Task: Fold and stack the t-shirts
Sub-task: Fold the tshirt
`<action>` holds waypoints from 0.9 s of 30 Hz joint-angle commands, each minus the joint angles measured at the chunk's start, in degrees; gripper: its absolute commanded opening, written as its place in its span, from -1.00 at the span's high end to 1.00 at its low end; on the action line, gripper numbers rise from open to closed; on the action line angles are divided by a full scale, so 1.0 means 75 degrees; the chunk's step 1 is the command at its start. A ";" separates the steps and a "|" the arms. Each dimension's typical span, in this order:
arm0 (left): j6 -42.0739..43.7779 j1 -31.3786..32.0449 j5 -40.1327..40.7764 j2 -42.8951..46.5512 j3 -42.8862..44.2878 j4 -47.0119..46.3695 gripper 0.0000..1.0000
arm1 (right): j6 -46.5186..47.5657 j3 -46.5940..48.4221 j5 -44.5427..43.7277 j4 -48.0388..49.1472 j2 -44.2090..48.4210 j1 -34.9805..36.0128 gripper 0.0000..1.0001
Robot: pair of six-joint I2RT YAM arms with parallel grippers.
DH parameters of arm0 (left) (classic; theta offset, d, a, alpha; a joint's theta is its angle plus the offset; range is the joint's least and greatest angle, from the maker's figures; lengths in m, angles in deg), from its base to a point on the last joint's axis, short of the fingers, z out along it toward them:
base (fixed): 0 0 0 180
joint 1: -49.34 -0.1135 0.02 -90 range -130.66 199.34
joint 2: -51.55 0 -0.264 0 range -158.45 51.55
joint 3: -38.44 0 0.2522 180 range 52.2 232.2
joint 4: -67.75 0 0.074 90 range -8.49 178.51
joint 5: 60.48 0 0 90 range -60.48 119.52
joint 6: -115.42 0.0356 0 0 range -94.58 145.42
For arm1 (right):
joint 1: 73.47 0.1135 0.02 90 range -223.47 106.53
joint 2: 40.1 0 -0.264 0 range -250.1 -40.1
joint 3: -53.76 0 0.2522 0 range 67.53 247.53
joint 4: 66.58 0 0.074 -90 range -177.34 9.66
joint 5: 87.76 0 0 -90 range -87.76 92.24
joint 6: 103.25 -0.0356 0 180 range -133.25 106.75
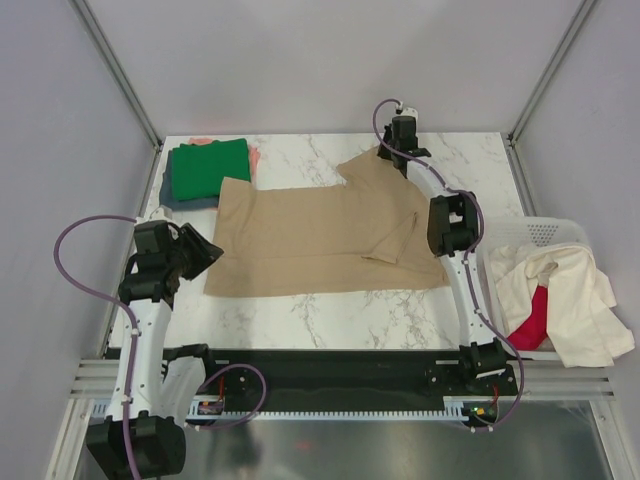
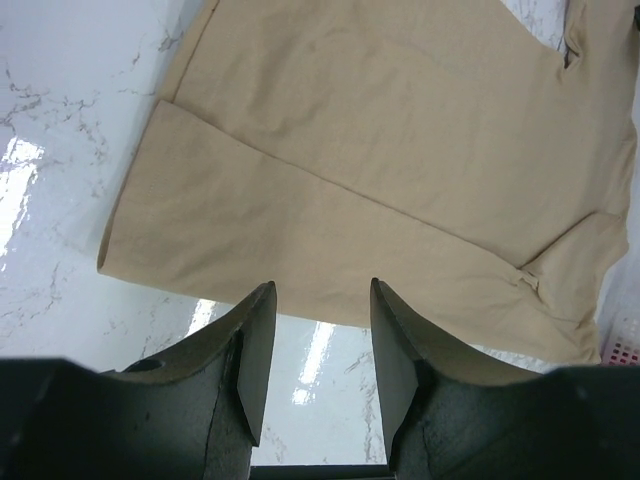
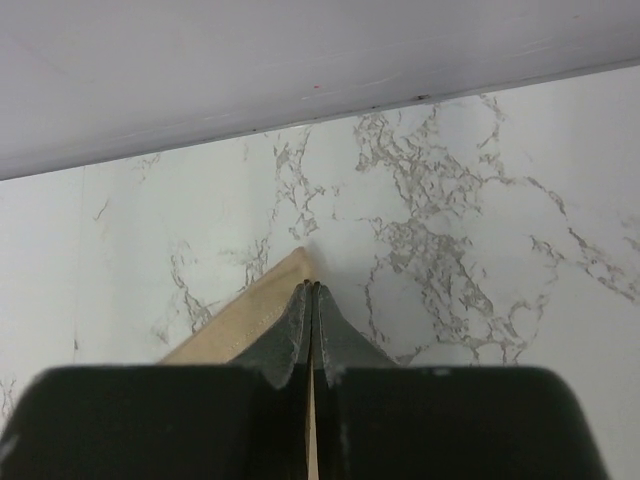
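A large tan t-shirt [image 1: 320, 235] lies spread across the marble table, one sleeve folded over its right part. My right gripper [image 1: 390, 152] is at the far edge, shut on the tan sleeve corner [image 3: 250, 318]; its jaws [image 3: 314, 288] are pressed together with cloth between them. My left gripper [image 1: 205, 255] is open and empty, hovering just off the shirt's left end; in the left wrist view [image 2: 322, 290] the tan shirt [image 2: 380, 150] lies just beyond the fingertips. A folded green t-shirt [image 1: 208, 168] tops a stack over a dark blue-grey one [image 1: 175, 200] and a salmon-pink one [image 1: 255, 157].
A white mesh basket [image 1: 545, 232] at the table's right edge holds a cream t-shirt [image 1: 570, 290] and a red one [image 1: 533, 318], spilling over its rim. The back wall stands close behind the right gripper. Bare marble [image 1: 330, 315] lies in front of the tan shirt.
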 commanded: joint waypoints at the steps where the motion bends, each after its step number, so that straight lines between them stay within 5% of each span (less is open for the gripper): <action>1: 0.0255 -0.0118 0.0343 -0.0176 0.0210 -0.0206 0.01 | 0.0086 -0.1191 0.0265 0.0184 0.0814 -0.0017 1.00; 7: -0.0202 -0.0095 0.0661 -0.1311 0.0690 -0.1703 0.05 | -0.0254 -0.4019 0.0465 0.1920 0.2808 0.0030 1.00; 13: 0.0242 -0.0095 0.0790 -0.4240 0.2821 -0.2865 0.03 | -0.0535 -0.4444 0.0804 0.2121 0.2961 0.0077 1.00; 19: 0.1084 -0.0084 -0.0405 -0.7436 0.5457 -0.3078 0.02 | -0.0699 -0.4642 0.1062 0.2296 0.3019 0.0065 1.00; 23: 0.1719 -0.0095 -0.0651 -0.8707 0.6817 -0.2539 0.03 | -0.0793 -0.4784 0.1144 0.2437 0.3090 0.0054 1.00; 27: 0.1731 -0.0060 -0.0770 -0.9118 0.6855 -0.2503 0.05 | -0.0933 -0.4737 0.1261 0.2484 0.3008 0.0030 1.00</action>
